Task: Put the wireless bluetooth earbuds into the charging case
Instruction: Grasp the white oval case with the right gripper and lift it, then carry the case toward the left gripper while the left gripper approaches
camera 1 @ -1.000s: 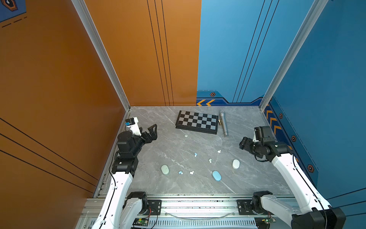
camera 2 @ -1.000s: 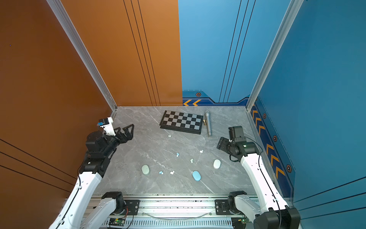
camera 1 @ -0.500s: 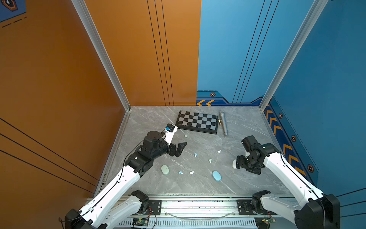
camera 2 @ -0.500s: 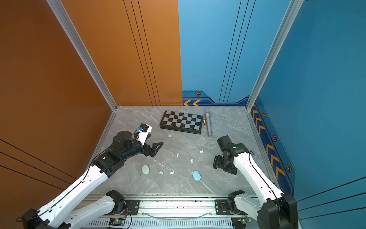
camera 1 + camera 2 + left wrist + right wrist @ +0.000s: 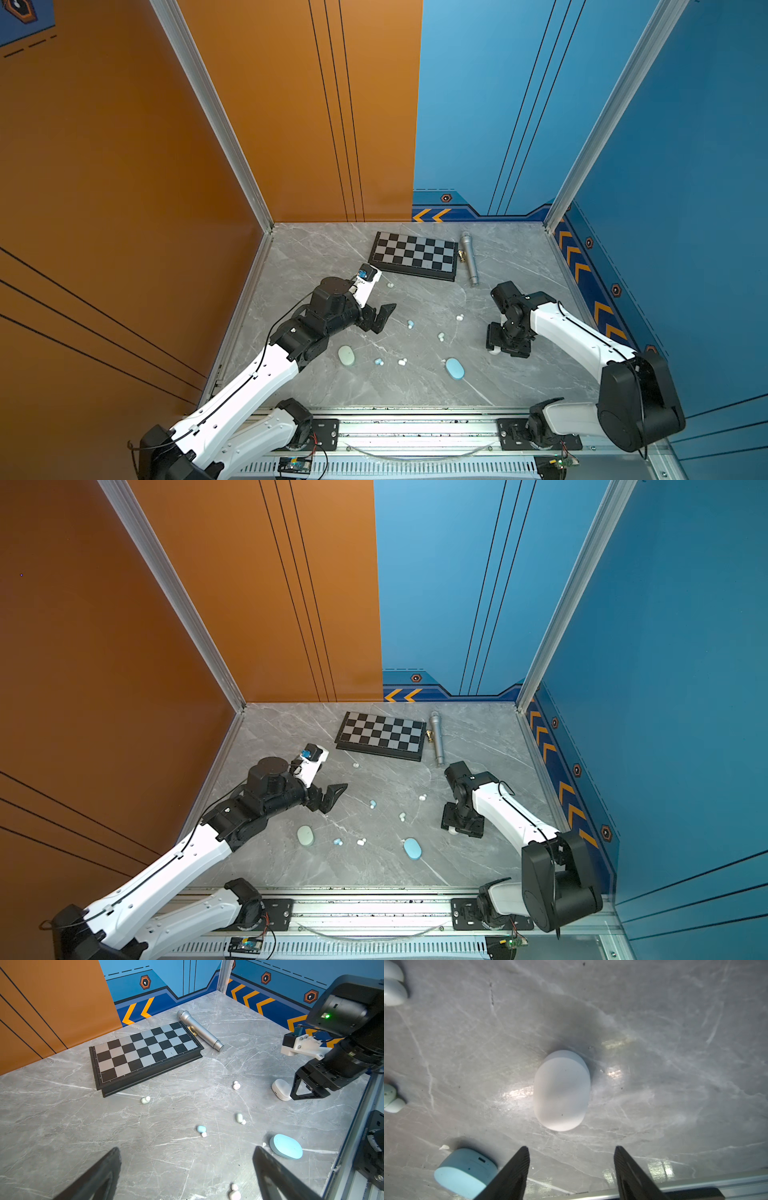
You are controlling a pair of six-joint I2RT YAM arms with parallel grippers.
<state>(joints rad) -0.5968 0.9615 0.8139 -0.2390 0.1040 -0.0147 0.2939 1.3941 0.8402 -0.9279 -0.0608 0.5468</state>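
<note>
Lining up on the white case — nothing grasped yet

My right gripper (image 5: 571,1148) hangs over the white charging case (image 5: 561,1091), which lies flat toward the desk's (image 5: 316,266) right edge. The jaws are parted and empty, with the case just ahead of the tips. To do this well I should drop lower, straddle its narrow width squarely and pinch gently, or the smooth shell may squirt away. My wrist bends steeply down. My left gripper (image 5: 380,318) hovers left of the middle, spread wide and empty. The earbuds (image 5: 410,324) lie loose about the desk's middle — six, scattered.
</note>
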